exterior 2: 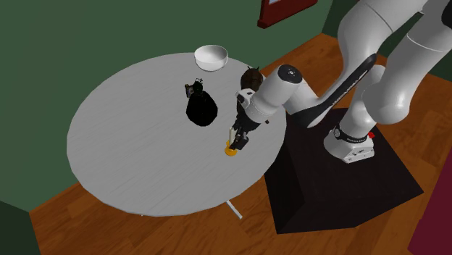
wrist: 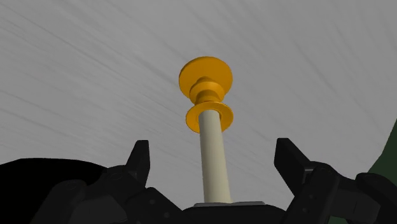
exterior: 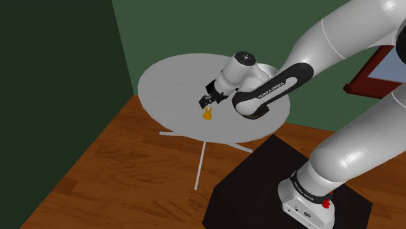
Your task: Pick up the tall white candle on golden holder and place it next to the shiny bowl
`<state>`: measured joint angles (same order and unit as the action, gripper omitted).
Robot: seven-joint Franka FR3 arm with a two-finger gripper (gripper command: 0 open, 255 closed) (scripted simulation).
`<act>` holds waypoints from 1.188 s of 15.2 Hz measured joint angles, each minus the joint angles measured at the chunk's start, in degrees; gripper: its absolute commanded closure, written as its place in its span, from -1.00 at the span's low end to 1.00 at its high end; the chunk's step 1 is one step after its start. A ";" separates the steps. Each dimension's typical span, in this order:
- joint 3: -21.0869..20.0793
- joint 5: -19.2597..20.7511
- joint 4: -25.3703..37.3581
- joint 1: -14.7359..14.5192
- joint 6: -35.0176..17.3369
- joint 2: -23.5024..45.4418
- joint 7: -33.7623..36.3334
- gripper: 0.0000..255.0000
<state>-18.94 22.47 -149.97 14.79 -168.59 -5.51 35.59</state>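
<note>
- Between my two black fingers [wrist: 141,164], in the wrist view, the cream-white candle on its golden holder [wrist: 210,130] is standing centred in the gap. The gripper [wrist: 214,150] is spread wide and gripping nothing, with neither finger touching the shaft.
- I am judging that a good grasp means closing squarely on the bare shaft, clear of the golden collar. I should be keeping it centred so that neither pad is nudging it first, since something this slender looks easy to tip with a lopsided squeeze.
- The wrist view is giving me that side-to-side centring, a relation the shoulder view is not letting me judge.
- The shoulder view is showing the candle upright on the round grey table [exterior: 169,78], near the edge closest to the black stand [exterior: 286,188], with the hand directly over it.
- The second exterior view is supplying the goal: the shiny white bowl [exterior 2: 211,56] is sitting at the table's far rim, well apart from the candle.
- A rounded black object [exterior 2: 201,109] is lying close to the straight route there, so I am planning a high carry around it.
</note>
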 measured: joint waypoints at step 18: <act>-0.80 7.96 1.70 2.31 -1.86 3.94 6.13 1.00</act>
<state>-19.74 30.42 -148.27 17.10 -170.45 -1.57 41.72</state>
